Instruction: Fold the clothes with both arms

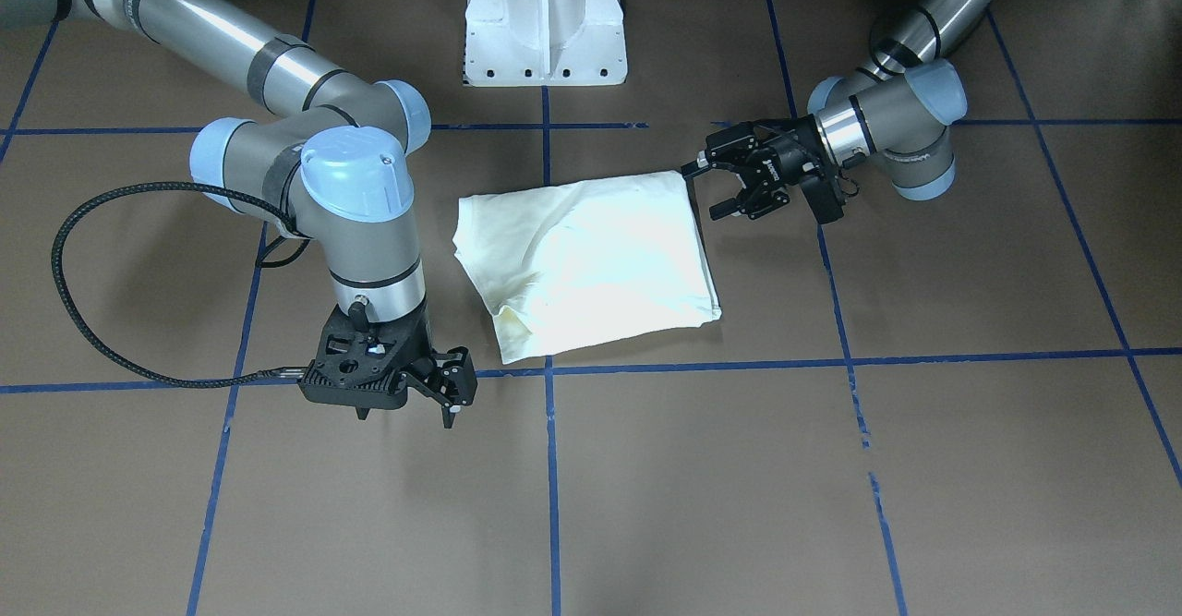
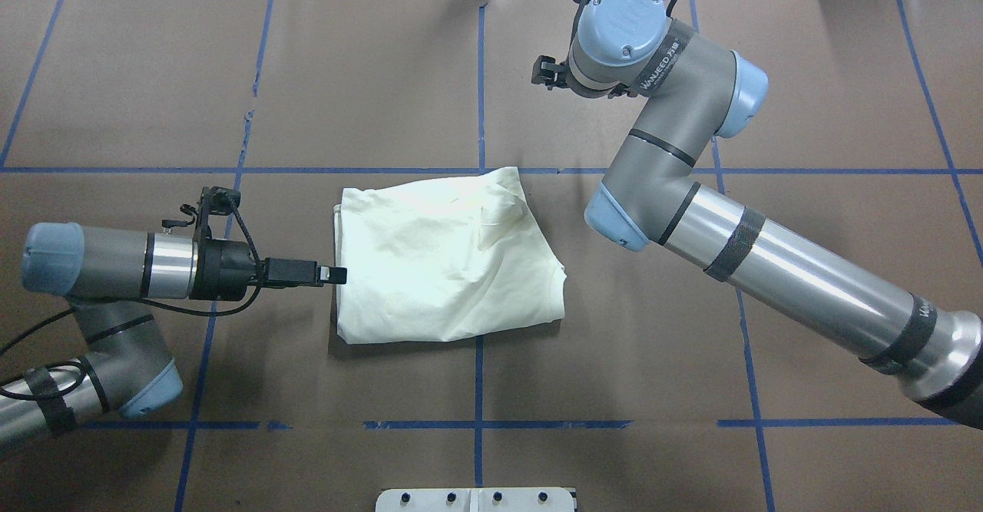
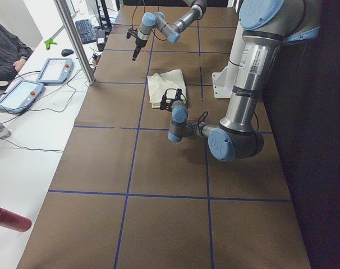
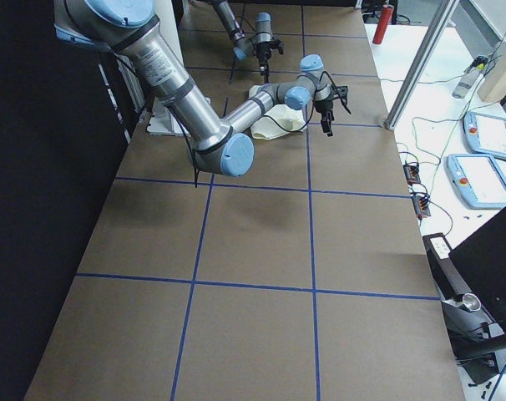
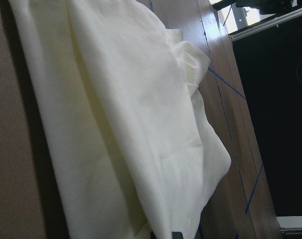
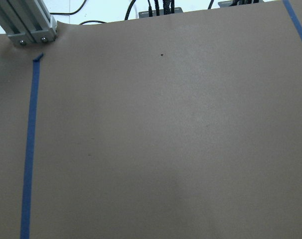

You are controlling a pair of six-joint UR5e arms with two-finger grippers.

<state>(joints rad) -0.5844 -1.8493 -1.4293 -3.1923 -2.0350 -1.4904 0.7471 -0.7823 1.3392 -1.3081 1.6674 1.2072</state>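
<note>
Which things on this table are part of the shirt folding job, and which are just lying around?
Job in hand:
cream shirt
left gripper
right gripper

Just lying about, on the side bench:
red cylinder
handheld screens
keyboard

Robotics lab: brown paper-covered table (image 2: 384, 74) gridded with blue tape lines (image 2: 481, 90); light blue touchscreen teach pendants (image 3: 54, 70), aluminium frame post (image 3: 74, 39) alongside.

The cream T-shirt (image 2: 445, 259) lies folded, plain side up, mid-table. The left gripper (image 1: 702, 193), jaws apart, points slantwise down at its edge; the right gripper (image 1: 452, 394) hangs tip-down nearer the table's far edge.
</note>
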